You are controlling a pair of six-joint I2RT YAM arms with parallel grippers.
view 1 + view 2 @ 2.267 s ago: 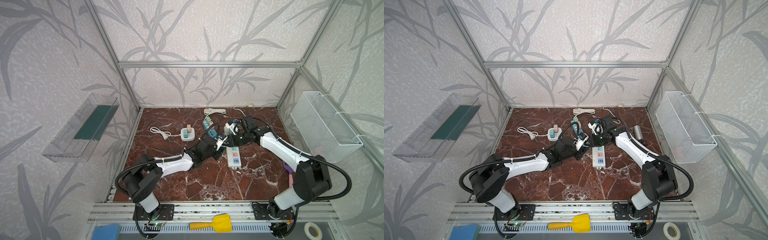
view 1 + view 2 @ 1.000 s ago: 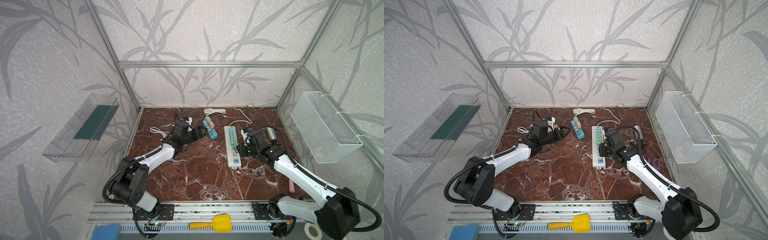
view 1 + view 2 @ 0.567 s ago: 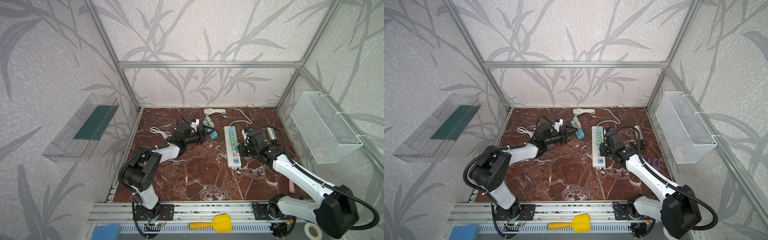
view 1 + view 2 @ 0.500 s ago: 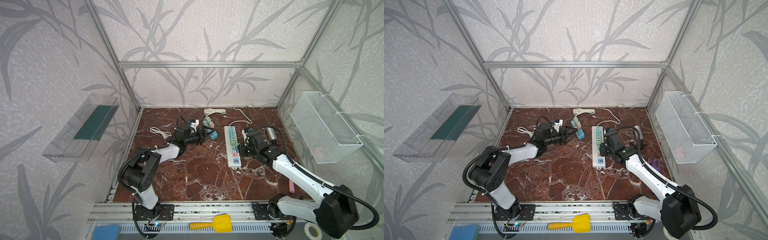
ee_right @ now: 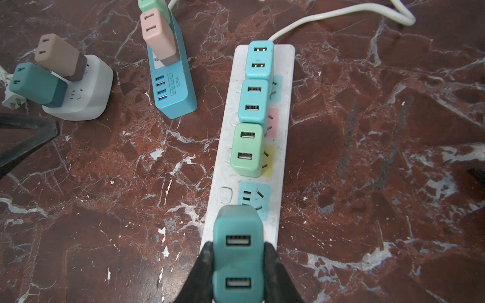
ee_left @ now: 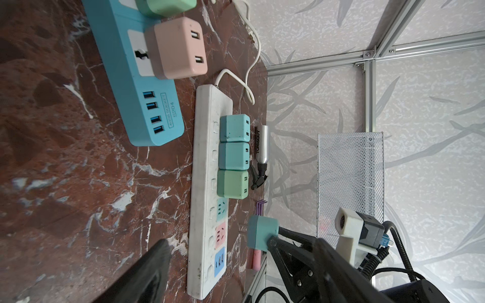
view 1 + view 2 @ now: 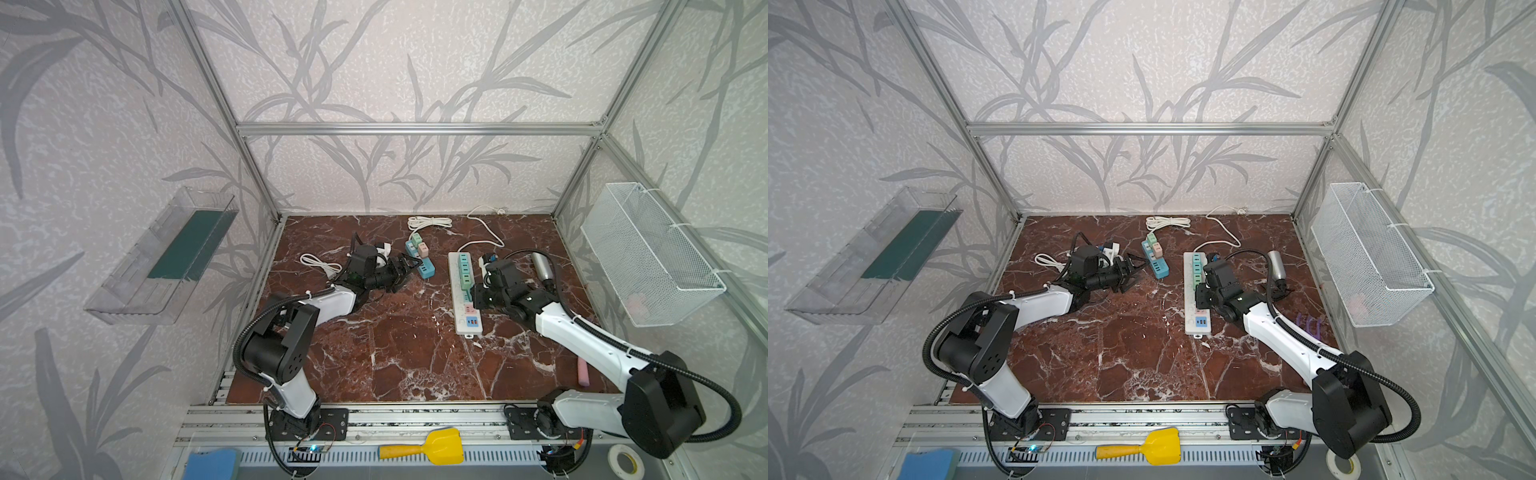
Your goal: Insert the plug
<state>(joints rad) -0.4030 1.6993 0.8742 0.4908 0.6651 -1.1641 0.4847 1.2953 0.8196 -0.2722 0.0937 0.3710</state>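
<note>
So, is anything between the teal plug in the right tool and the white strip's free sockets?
Nothing visible. The teal plug in the right tool hangs over the free sockets of the white strip with a clear gap; the green adapter sits farther along.

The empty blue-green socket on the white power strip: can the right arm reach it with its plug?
Probably yes. The right pincer grips the plug close to that socket, nothing covers it, and the left pincer sits away by the blue strip.
</note>
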